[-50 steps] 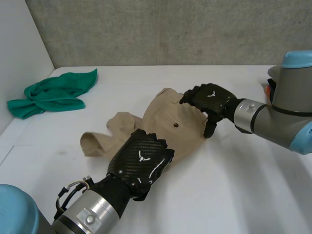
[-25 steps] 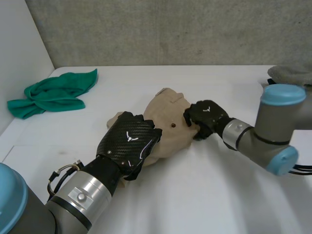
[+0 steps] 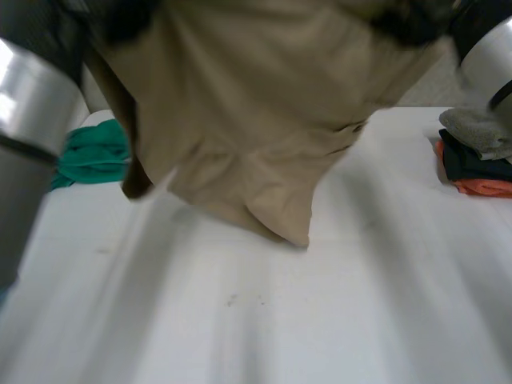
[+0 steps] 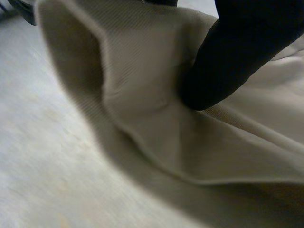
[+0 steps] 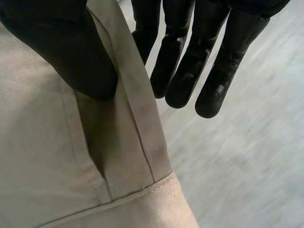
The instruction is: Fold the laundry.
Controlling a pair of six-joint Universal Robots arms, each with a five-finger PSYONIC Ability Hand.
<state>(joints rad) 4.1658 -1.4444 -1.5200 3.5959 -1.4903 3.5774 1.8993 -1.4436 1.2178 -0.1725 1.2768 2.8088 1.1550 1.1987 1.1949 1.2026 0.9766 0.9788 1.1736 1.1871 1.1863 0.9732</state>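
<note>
Left hand (image 4: 228,52): clamped on the tan garment (image 4: 142,95); a dark digit presses into a bunched fold, and the cloth wraps round beside it.
Right hand (image 5: 190,71): thumb (image 5: 80,61) flat on the garment's face, just beside a stitched hem. The fingers are straight behind that edge, with the cloth caught between them and the thumb.
Hold points: in the head view each hand is at one top corner of the garment, left hand at its left end and right hand at its right.
Garment position: held up off the white table (image 3: 264,320), close under the head camera, spread between the two hands. It hangs in loose folds and narrows to one low corner. Cannot tell whether that corner touches the table.
Left arm (image 3: 24,88): silver wrist section beside the garment's left edge.
Green cloth (image 3: 92,156): crumpled on the table, behind the left arm, apart from the garment.
Folded stack (image 3: 480,152): at the table's right edge, grey on top, dark in the middle, orange beneath, well apart from the garment.
</note>
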